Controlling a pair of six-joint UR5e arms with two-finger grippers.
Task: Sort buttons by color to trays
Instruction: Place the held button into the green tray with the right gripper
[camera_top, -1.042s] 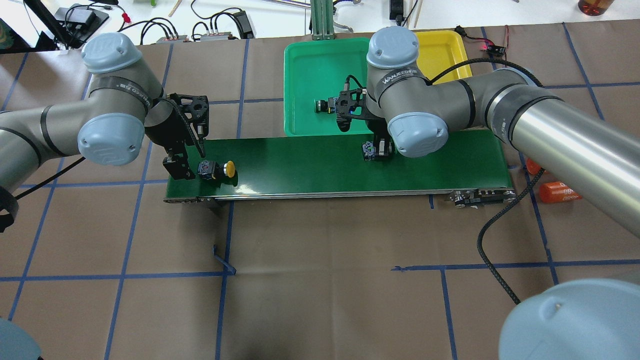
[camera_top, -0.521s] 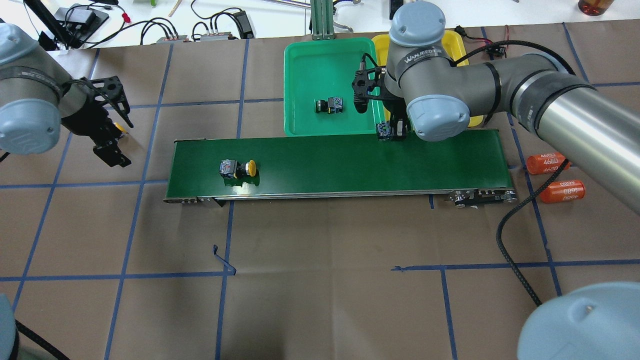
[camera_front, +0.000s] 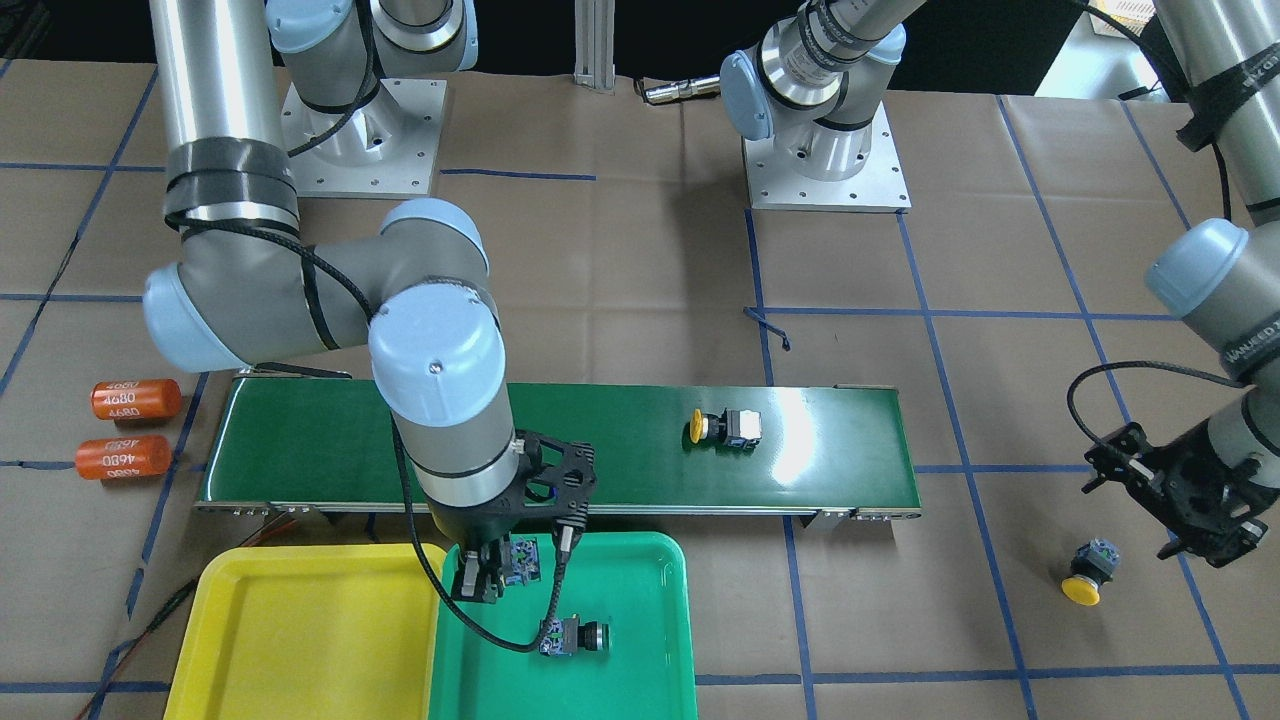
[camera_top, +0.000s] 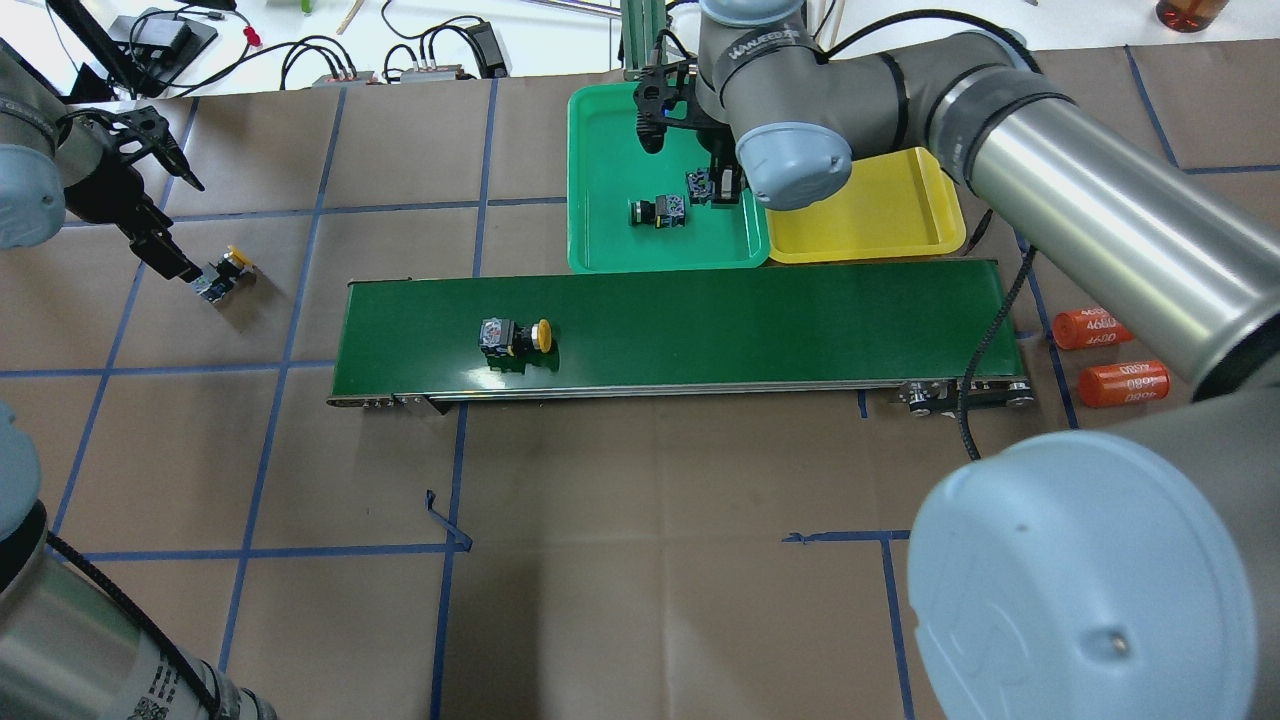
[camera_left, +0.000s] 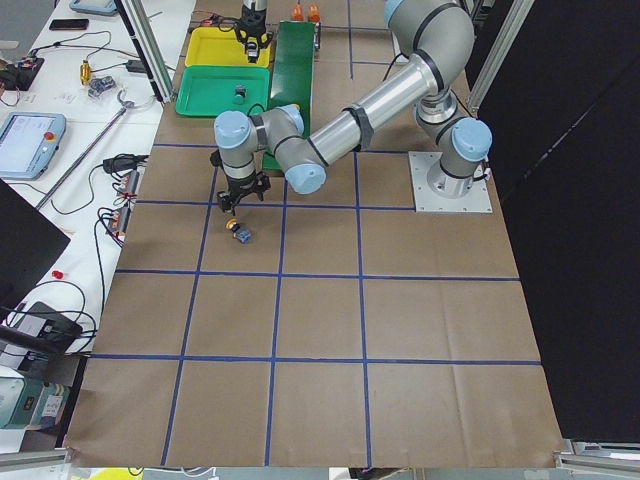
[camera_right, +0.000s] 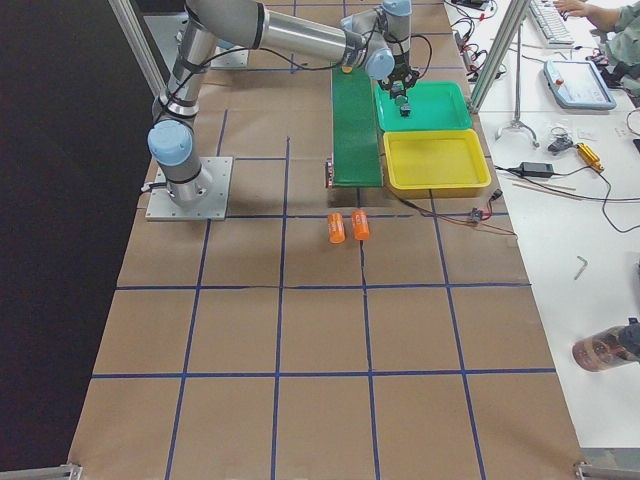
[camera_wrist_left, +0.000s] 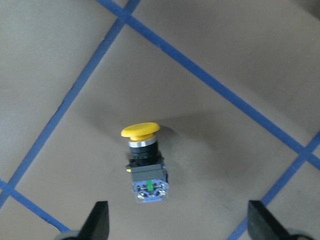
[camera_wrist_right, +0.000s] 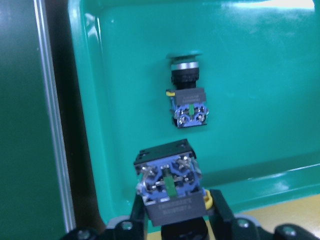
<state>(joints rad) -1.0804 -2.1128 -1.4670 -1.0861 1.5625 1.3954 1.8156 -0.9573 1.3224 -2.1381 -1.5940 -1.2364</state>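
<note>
My right gripper is shut on a button and holds it just above the green tray; the button's cap is hidden. A green button lies on its side in that tray. The yellow tray sits beside it with nothing in it. A yellow button lies on the dark-green conveyor belt. Another yellow button lies on the brown paper at the far left. My left gripper hovers open over it without touching it.
Two orange cylinders lie on the paper past the belt's right end. A black cable loops down from the right arm near them. Wires and boxes line the table's far edge behind the trays.
My right gripper carried its button off the belt to over the green tray. My left arm swung left, away from the belt. The yellow button on the belt travelled right.
</note>
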